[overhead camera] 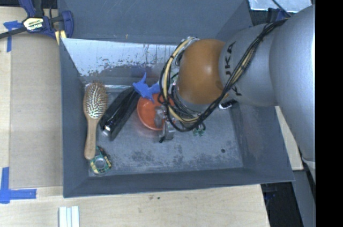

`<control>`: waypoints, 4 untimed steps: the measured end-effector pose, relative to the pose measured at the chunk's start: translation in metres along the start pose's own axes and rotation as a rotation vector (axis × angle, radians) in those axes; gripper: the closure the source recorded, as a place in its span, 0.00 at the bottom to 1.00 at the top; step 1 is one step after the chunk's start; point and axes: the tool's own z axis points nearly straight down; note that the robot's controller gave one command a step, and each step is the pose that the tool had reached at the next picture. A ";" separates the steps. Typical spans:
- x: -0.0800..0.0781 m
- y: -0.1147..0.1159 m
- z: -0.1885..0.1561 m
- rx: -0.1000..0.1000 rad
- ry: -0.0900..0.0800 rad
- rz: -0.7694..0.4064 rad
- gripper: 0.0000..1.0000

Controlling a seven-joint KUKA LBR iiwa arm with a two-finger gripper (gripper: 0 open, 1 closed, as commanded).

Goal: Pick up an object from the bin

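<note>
Far out to the gripper's left, along the bin's [161,19] left wall, lies a wooden hairbrush [94,116], bristles up and handle pointing toward the near wall. I judge it too long and too tight to the wall for an easy pinch. At the handle's end, well to the gripper's lower left, a small round greenish thing [100,163] sits in the corner, where the walls would crowd any approach.

Closer to the gripper, between the brush and it, a black stapler-like block [120,111] lies on a slant, just beside the brush. Up and to the left of the gripper, a blue piece [144,87] rests against the upper edge of an orange round dish [146,111].

That dish is the thing nearest my tool. The gripper [165,132] is down near the floor at the dish's right edge, touching or nearly so. I read this as the thing being worked: a thin rim gives something to bite, and this side of it has no neighbour pressing in. The wrist's orange-brown cover [199,71] and its cable loops hang over the tip, so I cannot tell whether the gripper is spread or pressed together, nor whether the rim is inside it.

To the gripper's right and below it the floor is bare, which is why the arm [268,65] comes in from that side. I would call the dish not yet lifted.
</note>
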 end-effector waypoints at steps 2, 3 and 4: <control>0.000 0.000 -0.015 0.000 -0.001 -0.002 1.00; 0.001 0.000 -0.062 0.000 0.004 -0.003 1.00; -0.001 0.000 -0.091 0.000 -0.003 -0.003 1.00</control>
